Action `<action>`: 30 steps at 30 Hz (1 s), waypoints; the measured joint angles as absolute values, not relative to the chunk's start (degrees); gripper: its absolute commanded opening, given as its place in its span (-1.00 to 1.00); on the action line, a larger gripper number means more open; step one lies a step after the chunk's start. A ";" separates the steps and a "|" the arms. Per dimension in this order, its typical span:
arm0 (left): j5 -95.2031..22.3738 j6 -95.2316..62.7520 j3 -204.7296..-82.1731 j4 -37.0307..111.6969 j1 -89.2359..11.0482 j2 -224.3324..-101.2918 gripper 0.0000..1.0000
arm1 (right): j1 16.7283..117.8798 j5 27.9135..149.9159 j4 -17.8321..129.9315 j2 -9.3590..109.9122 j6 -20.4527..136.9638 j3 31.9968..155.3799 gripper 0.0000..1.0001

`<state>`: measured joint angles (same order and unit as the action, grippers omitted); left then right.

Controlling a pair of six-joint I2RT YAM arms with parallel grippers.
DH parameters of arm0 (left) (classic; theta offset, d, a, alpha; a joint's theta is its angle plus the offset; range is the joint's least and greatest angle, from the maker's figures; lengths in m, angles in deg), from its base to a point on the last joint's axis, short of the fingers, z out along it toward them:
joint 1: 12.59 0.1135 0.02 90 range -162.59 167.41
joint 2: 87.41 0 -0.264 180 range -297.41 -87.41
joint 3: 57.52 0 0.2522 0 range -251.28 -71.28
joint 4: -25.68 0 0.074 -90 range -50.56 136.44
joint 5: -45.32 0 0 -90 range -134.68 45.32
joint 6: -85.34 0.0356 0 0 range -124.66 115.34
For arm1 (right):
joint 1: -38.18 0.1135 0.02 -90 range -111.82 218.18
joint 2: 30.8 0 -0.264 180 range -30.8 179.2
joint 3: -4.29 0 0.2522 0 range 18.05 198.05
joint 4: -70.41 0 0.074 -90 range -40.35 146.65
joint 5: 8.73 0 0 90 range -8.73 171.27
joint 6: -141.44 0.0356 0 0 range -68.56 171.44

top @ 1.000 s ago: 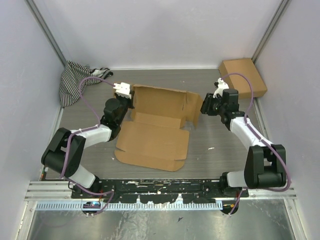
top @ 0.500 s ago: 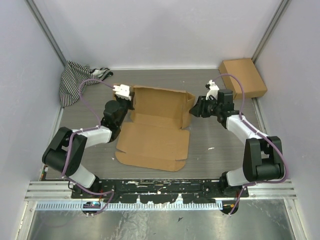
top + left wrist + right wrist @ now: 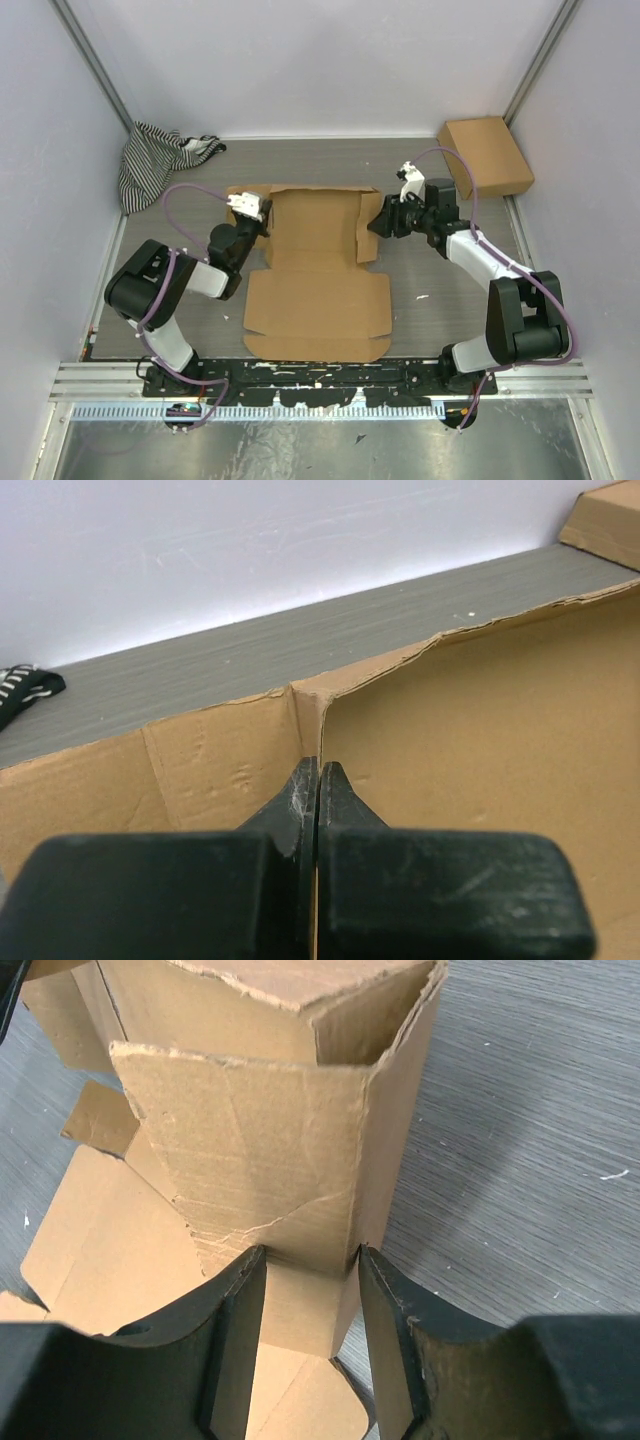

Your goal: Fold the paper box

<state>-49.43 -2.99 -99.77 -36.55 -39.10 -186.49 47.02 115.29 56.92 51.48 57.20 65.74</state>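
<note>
Lying mid-surface (image 3: 420,320) between both arms, the paper box (image 3: 318,265) shows whole only from above. A striped cloth (image 3: 150,160) and a smaller cardboard box (image 3: 485,155) sit at the far corners. The wrist views show the left end effector (image 3: 317,770) pinched shut on the box's left wall, and the right end effector (image 3: 310,1255) half-spread astride an upright flap, its fingertips touching it.

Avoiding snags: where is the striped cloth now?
Top view: the striped cloth lies in the far left corner of the table, beyond the left tool and apart from the paper box.
</note>
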 measured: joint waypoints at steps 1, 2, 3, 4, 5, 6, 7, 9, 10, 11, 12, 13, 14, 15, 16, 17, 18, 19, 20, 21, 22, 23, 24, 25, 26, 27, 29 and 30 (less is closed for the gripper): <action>-49.23 -3.01 -99.77 -37.01 -39.12 -186.49 -1.00 | 47.19 115.29 56.94 51.48 57.09 65.78 -0.04; -48.99 -2.99 -99.77 -37.44 -39.12 -186.49 -1.00 | 47.39 115.29 56.87 51.48 56.94 65.87 -0.04; -48.80 -3.01 -99.77 -37.86 -39.12 -186.49 -1.00 | 47.50 115.29 56.77 51.48 56.83 66.06 -0.04; -48.62 -2.99 -99.77 -37.99 -39.10 -186.49 -1.00 | 47.65 115.29 56.68 51.48 56.68 66.22 -0.04; -48.53 -2.99 -99.77 -38.17 -39.12 -186.47 -1.00 | 47.81 115.27 56.61 51.48 56.52 66.39 -0.04; -48.36 -2.99 -99.77 -38.28 -39.12 -186.45 -1.00 | 47.98 115.21 56.50 51.48 56.44 66.52 -0.04; -48.25 -3.01 -99.75 -38.30 -39.12 -186.34 -1.00 | 48.13 115.01 56.28 51.48 56.33 66.72 -0.04; -48.14 -3.01 -99.71 -38.28 -39.12 -185.86 -1.00 | 48.61 114.14 55.02 51.48 56.24 67.40 -0.01; -48.12 -3.01 -99.64 -38.28 -39.12 -185.47 -1.00 | 49.01 113.39 54.36 51.48 56.26 67.81 0.03; -48.14 -3.03 -99.53 -38.28 -39.12 -185.05 -1.00 | 49.34 112.71 53.81 51.48 56.26 68.16 0.06; -48.12 -3.05 -99.42 -38.30 -39.12 -184.66 -1.00 | 49.88 111.47 53.05 51.48 56.24 68.64 0.09; -48.07 -3.10 -99.31 -38.30 -39.12 -184.20 -1.00 | 50.27 110.70 52.50 51.48 56.30 68.95 0.11; -48.01 -3.16 -99.18 -38.30 -39.14 -183.70 -1.00 | 50.73 109.72 51.85 51.48 56.30 69.25 0.12; -47.97 -3.16 -99.14 -38.34 -39.18 -183.33 -1.00 | 51.04 108.96 51.54 51.43 56.30 69.30 0.14; -47.94 -3.18 -99.10 -38.41 -39.25 -182.98 -1.00 | 51.30 108.17 51.00 51.35 56.33 69.30 0.15; -47.92 -3.18 -99.07 -38.52 -39.38 -182.78 -1.00 | 51.43 107.73 50.65 51.30 56.35 69.28 0.16; -47.94 -3.18 -99.07 -38.69 -39.51 -182.69 -1.00 | 51.61 107.10 50.34 51.17 56.41 69.21 0.16; -47.94 -3.18 -99.07 -38.76 -39.64 -182.69 -1.00 | 51.65 106.68 50.16 50.86 56.50 69.10 0.17; -47.97 -3.18 -99.07 -38.73 -39.77 -182.69 -1.00 | 51.70 106.25 50.12 50.32 56.59 68.73 0.17; -47.97 -3.18 -99.07 -38.76 -39.84 -182.69 -1.00 | 51.70 105.90 50.14 49.47 56.78 68.16 0.17; -47.97 -3.18 -99.07 -38.76 -39.86 -182.69 -1.00 | 51.72 105.68 50.14 48.48 56.94 67.51 0.17; -47.94 -3.16 -99.07 -38.78 -39.88 -182.74 -1.00 | 51.72 105.50 50.16 47.41 57.16 66.78 0.17; -47.94 -3.16 -99.10 -38.82 -39.93 -182.82 -1.00 | 51.72 105.39 50.21 46.62 57.29 66.22 0.17; -47.92 -3.12 -99.12 -38.89 -39.93 -183.02 -1.00 | 51.72 105.26 50.40 45.79 57.42 65.56 0.17; -47.92 -3.05 -99.18 -39.04 -39.93 -183.30 -1.00 | 51.72 105.15 50.78 45.16 57.62 64.88 0.17; -47.92 -2.92 -99.42 -39.13 -39.93 -183.76 -1.00 | 51.72 105.06 51.08 44.70 57.72 64.29 0.17; -47.86 -2.68 -100.01 -39.13 -39.93 -184.72 -1.00 | 51.72 104.87 52.04 43.98 57.94 63.02 0.17; -47.75 -2.53 -100.25 -39.13 -39.93 -185.10 -1.00 | 51.72 104.76 52.55 43.70 58.07 62.39 0.17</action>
<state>-47.75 -2.53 -100.25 -39.13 -39.93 -185.10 51.72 104.76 52.55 43.70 58.07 62.39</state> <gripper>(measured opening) 0.012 0.585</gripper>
